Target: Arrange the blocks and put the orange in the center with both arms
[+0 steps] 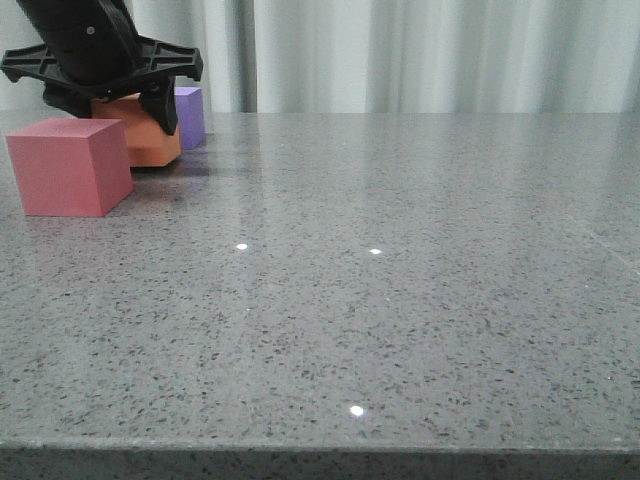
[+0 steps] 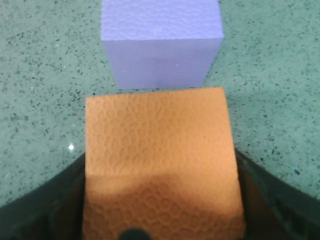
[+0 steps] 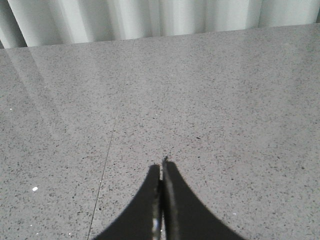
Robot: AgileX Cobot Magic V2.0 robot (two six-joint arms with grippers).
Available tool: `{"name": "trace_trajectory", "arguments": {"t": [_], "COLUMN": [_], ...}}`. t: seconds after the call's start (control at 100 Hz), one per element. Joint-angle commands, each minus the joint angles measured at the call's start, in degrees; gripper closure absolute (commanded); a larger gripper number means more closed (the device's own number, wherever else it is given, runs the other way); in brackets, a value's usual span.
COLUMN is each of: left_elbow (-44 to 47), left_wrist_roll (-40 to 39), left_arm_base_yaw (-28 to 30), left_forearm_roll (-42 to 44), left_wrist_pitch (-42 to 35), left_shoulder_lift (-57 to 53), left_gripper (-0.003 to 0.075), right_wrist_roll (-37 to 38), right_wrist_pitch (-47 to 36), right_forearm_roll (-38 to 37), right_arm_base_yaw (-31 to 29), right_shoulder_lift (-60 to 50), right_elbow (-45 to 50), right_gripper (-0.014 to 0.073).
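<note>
**A:** Where do the three cubes stand?

**B:** All three are grouped near the far left corner of the speckled grey tabletop point(image 1: 400, 300). The red-pink cube point(image 1: 68, 166) is the nearest of them and stands by the left edge. Just behind it and slightly to its right is the orange cube point(image 1: 150, 135), and behind that, closest to the far edge, is the purple cube point(image 1: 190, 115).

**A:** Do they touch?

**B:** In the left wrist view a narrow strip of tabletop shows between the orange cube point(image 2: 160, 165) and the purple cube point(image 2: 161, 45), so those two stand apart, though just beside each other. Whether the red-pink cube touches the orange one cannot be told from the front view, since they overlap there.

**A:** And the left gripper?

**B:** The left gripper point(image 1: 100, 95) is down over the orange cube. Its black fingers point(image 1: 160, 100) reach down beside the cube, and in the wrist view dark finger parts point(image 2: 280, 200) sit close on either side of the cube. The jaws bracket it closely, but the pictures do not show whether they actually press on it.

**A:** The right gripper?

**B:** It appears only in its own wrist view. The right gripper point(image 3: 161, 172) hangs over bare tabletop, its two fingertips pressed together with nothing between them. Pale curtains point(image 3: 150, 17) hang beyond the far edge.
</note>
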Motion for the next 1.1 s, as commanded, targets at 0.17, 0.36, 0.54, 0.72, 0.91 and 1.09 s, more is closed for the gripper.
{"name": "trace_trajectory", "arguments": {"t": [0.17, 0.36, 0.54, 0.72, 0.91, 1.09], "left_elbow": [-1.6, -1.8, -1.8, -1.0, 5.5, 14.7], "left_wrist_roll": [0.0, 0.0, 0.0, 0.0, 0.0, 0.0], "left_arm_base_yaw": [0.4, 0.4, 0.4, 0.4, 0.4, 0.4], "left_forearm_roll": [-0.7, -0.9, -0.6, -0.2, 1.9, 3.9], "left_wrist_pitch": [-2.4, -2.3, -1.2, 2.0, 1.7, 1.4], "left_shoulder_lift": [-2.4, -2.5, -6.6, -14.9, -27.7, -41.1], "left_gripper": [0.0122, 0.012, 0.0121, 0.0122, 0.0122, 0.0122], "right_wrist_roll": [-0.6, -0.6, -0.6, -0.6, -0.6, -0.6], "right_wrist_pitch": [-4.3, -4.3, -4.3, -4.3, -4.3, -4.3], "right_forearm_roll": [-1.0, -1.0, -1.0, -1.0, -1.0, -1.0], "right_arm_base_yaw": [-0.3, -0.3, -0.3, -0.3, -0.3, -0.3], "right_shoulder_lift": [0.1, 0.1, 0.1, 0.1, 0.1, 0.1], "right_elbow": [-1.5, -1.5, -1.5, -1.5, -1.5, -1.5], "right_gripper": [0.0662, 0.0662, 0.0662, 0.0662, 0.0662, 0.0662]}}
